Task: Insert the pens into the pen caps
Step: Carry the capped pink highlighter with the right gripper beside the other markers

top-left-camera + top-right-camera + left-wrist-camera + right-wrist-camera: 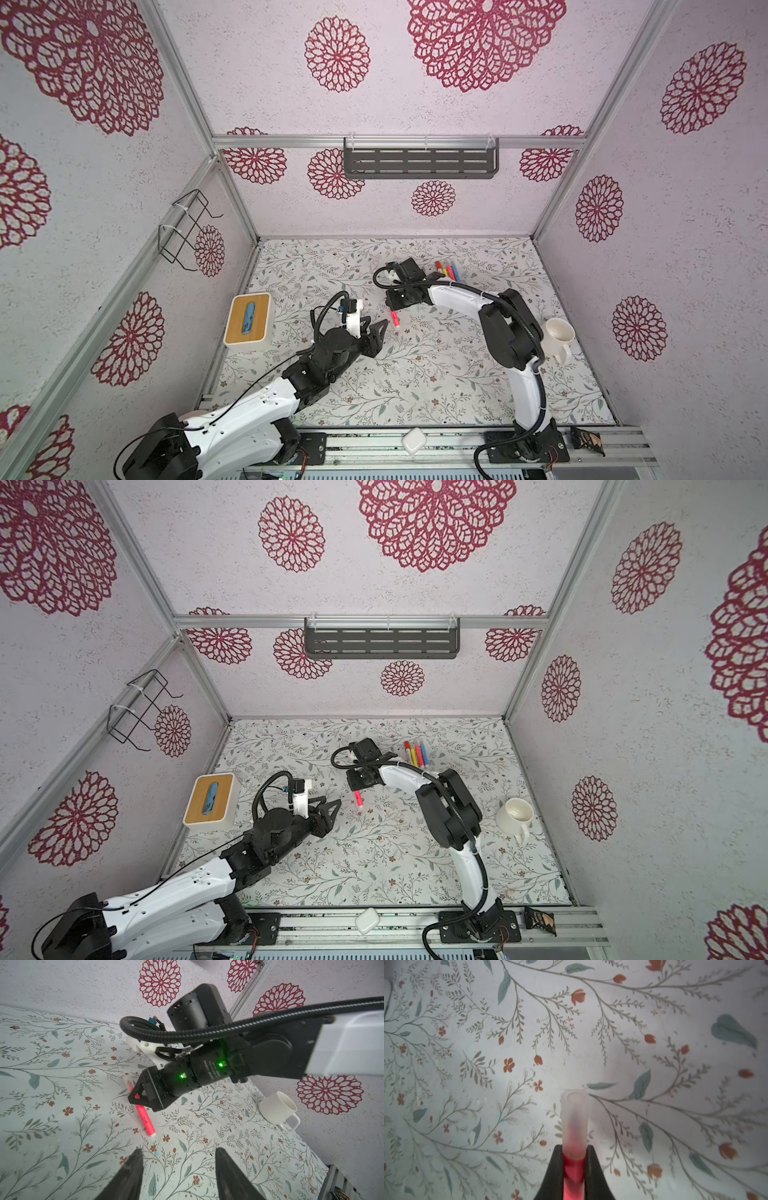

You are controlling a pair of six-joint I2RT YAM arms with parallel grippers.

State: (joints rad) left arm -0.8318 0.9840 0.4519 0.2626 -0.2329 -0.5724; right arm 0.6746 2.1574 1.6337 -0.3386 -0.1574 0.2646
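Table [457, 374]: floral top, both arms reaching toward the middle. Right tool [574, 1148] is clamped on the pink pen [143, 1113], so that arm's got it. Left tool [179, 1152] is half-open and empty, short of the pen and well above it. Pen's long axis is skewed to its reach, w/ the bare end nearest. Other pens [448, 270] are bunched at the back, well apart. Frosted cap [574, 1118] looks seated on the pen's far end imo.

Open mat [415, 386] in front, mug [559, 334] right edge, tissue box [257, 332] left edge
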